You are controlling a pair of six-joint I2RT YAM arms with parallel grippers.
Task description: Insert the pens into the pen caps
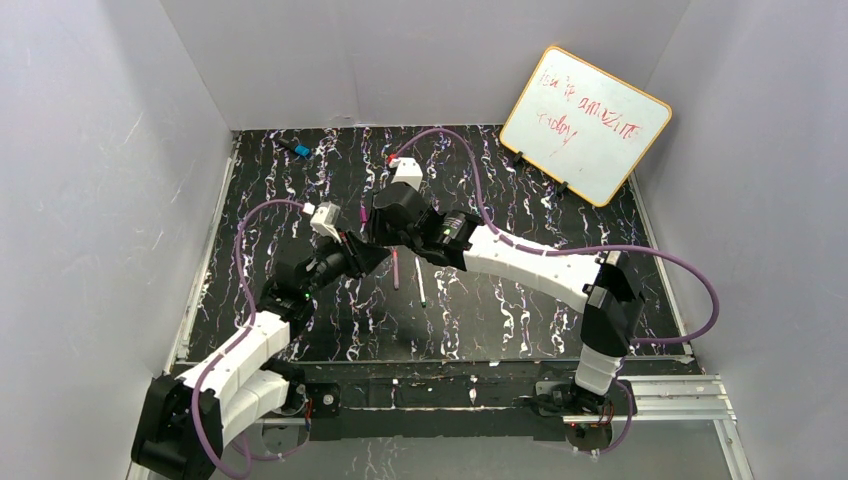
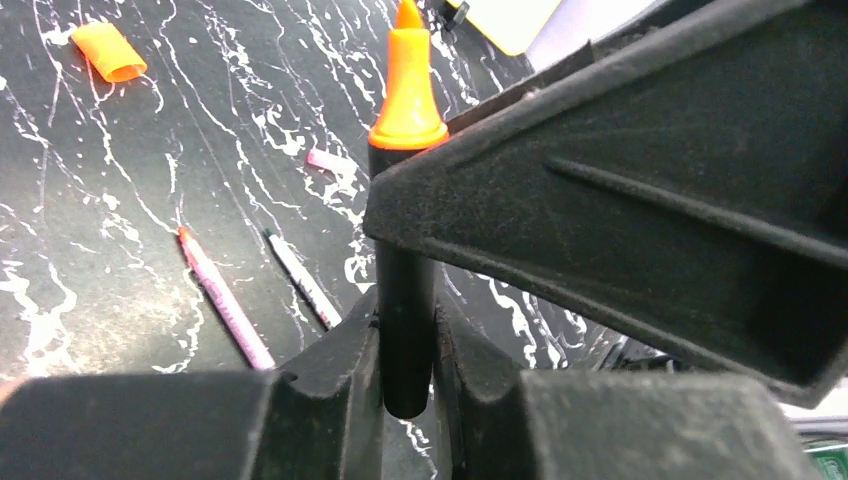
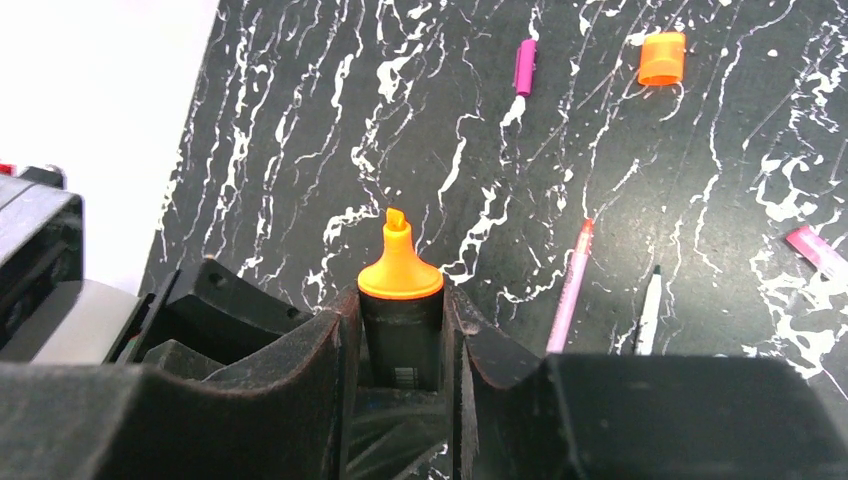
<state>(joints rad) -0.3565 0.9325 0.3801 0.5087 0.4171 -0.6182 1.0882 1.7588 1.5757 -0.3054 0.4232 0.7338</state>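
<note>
Pincers from both arms gripped the short black marker (image 3: 400,300). The right pincer (image 3: 400,315) was closed just behind its orange tip, and the left pincer (image 2: 407,335) was closed around its back end. The marker was crosswise to the right pincer's fingers, orange tip sticking out. The orange cap (image 3: 662,58) lay on the table (image 3: 300,150), far ahead of that tip and off to the right.
</note>
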